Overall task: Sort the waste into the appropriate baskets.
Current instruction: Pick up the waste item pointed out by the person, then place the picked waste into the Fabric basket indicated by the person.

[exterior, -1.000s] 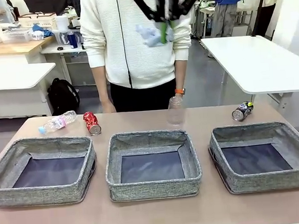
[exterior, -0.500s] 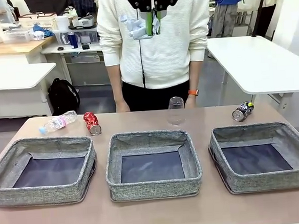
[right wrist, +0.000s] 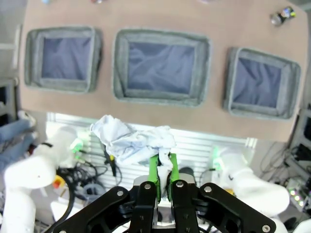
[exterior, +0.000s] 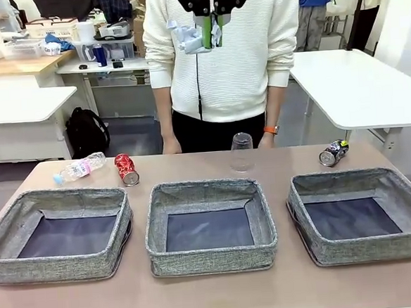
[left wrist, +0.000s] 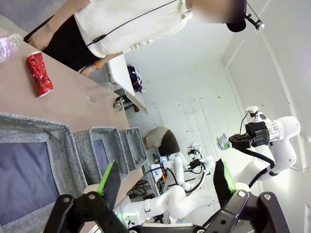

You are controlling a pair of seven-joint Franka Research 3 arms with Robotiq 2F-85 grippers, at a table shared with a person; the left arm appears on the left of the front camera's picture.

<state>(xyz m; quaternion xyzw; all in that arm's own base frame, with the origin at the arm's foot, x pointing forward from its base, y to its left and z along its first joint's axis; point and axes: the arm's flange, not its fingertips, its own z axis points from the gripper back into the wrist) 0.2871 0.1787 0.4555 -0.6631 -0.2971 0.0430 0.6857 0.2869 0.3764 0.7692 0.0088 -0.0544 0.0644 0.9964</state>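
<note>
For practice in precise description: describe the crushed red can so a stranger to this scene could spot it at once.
On the table, find the leftmost grey basket. Just beyond its far right corner lies the crushed red can, beside a clear bottle; it alone is red and dented.

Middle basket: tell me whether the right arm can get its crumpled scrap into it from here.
Probably yes. The right tool, shut on the crumpled white scrap, hangs high up, and the middle basket below lies open-topped with nothing between them.

grey woven baskets (exterior: 211, 251); red can (exterior: 126, 169); blue-black can (exterior: 332, 153); pink-label, blue-cap bottle (exterior: 79, 168); white scrap (exterior: 185, 37)
</note>
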